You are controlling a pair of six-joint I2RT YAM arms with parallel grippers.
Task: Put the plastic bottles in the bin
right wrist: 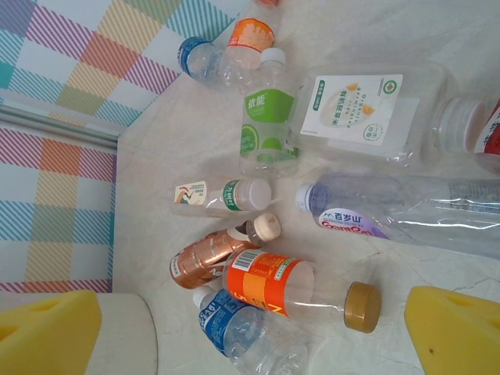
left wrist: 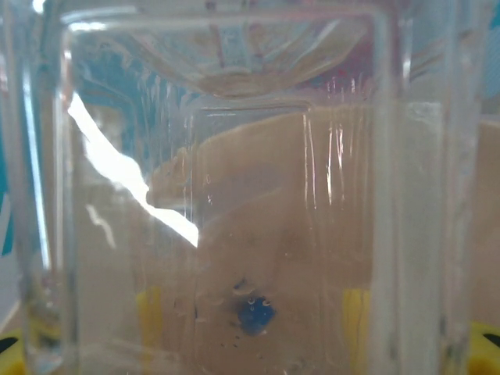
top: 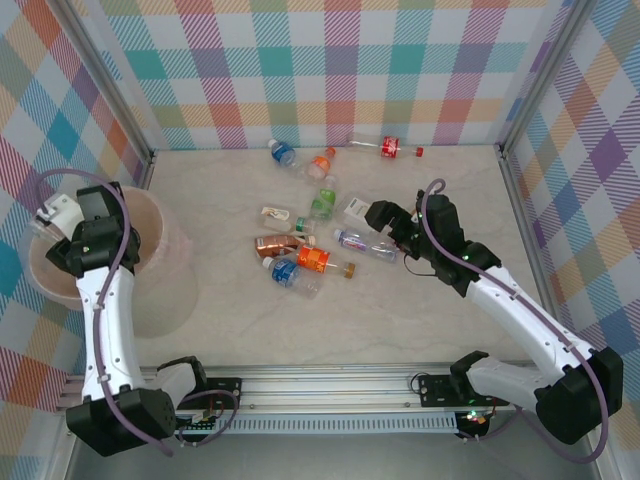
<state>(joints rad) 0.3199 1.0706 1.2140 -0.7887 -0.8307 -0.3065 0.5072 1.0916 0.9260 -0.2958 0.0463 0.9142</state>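
Clear square plastic bottle (left wrist: 250, 195) sits in our opening left pincer (top: 50, 230) above the round pinkish-beige bin (top: 165, 285). Our right pincer (right wrist: 251, 326) hangs spread.

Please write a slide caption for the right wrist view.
Open right tool above scattered plastic bottles lying on the pale table.

Bottles (right wrist: 269, 125) clear glossy plastic; bin (top: 168, 275) matt plastic; table (top: 240, 325) smooth.
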